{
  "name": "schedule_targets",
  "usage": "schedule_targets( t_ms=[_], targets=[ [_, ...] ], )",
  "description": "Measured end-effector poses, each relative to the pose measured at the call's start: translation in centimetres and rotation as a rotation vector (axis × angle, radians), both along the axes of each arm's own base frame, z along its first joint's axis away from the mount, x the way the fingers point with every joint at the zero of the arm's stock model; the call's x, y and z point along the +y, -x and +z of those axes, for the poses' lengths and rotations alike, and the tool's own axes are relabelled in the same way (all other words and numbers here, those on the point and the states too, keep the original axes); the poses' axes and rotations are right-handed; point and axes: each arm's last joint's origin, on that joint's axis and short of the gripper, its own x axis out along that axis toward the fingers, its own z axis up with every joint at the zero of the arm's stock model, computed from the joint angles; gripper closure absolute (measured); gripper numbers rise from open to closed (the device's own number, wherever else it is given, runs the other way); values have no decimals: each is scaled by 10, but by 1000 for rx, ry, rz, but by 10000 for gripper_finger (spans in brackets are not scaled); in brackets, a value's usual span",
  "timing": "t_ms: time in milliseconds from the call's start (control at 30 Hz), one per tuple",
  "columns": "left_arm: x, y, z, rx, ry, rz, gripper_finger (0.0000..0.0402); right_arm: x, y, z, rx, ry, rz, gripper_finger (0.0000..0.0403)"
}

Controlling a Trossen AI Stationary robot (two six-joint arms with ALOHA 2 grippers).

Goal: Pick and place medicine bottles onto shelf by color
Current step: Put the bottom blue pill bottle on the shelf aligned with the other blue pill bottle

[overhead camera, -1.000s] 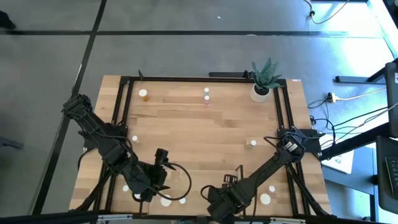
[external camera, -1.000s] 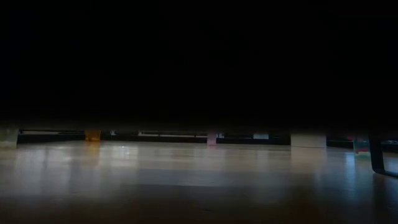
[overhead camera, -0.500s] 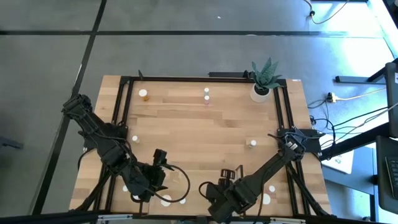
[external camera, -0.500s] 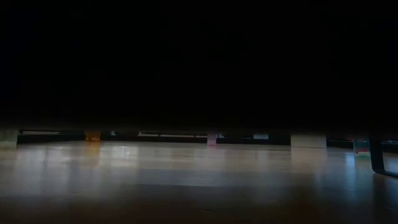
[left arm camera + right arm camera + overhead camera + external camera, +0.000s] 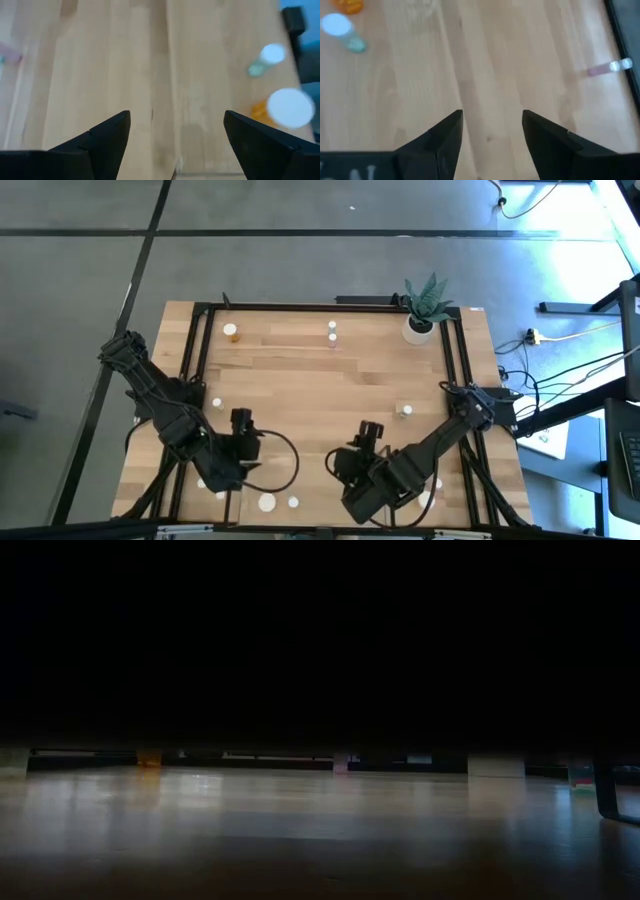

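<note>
Several small white-capped medicine bottles stand on their bases on the light-wood shelf board [image 5: 330, 380]. One amber bottle [image 5: 230, 330] is at the far left, a small pair [image 5: 332, 330] at the far middle. One bottle [image 5: 216, 403] is by the left bar and one [image 5: 405, 410] is at the right. A wide-capped bottle [image 5: 266, 502] and a small one [image 5: 293, 501] are near the front edge. My left gripper [image 5: 240, 420] hangs open above bare wood at the near left. My right gripper [image 5: 370, 430] hangs open above bare wood at the near middle. Neither has anything between its fingers.
A white pot with a spiky green plant [image 5: 420, 320] stands at the far right corner. Dark frame bars [image 5: 197, 380] run along the board's left and right sides. More white caps [image 5: 437, 483] lie under my right arm. Bare wood fills the board's middle.
My right gripper has risen and gone toward the far edge, turning at the wrist. My left gripper has shifted toward the table's left edge and turned. No bottle has moved.
</note>
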Motion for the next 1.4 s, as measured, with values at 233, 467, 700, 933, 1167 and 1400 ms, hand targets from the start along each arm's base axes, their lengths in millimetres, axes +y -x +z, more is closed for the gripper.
schedule_targets(
  t_ms=[233, 467, 700, 933, 1167, 1400],
  targets=[
    [8, 11, -5, 82, -17, 126, 86, -16, 3, 19, -41, 58, 33, 196],
    [4, 28, -7, 122, -20, 200, 86, -30, 8, 38, -72, 110, 72, 196],
    [25, 46, 6, 89, -60, 339, 86, -61, 17, 68, -125, 115, 51, 196],
    [68, 60, 33, -22, 23, 485, 86, -90, 29, 84, -158, 178, 8, 196],
    [108, 66, 48, -46, 60, 597, 86, -131, 58, 76, -133, 156, -152, 196],
    [142, 68, 54, -24, 115, 747, 86, -158, 87, 59, -124, 97, -277, 196]
  ],
)
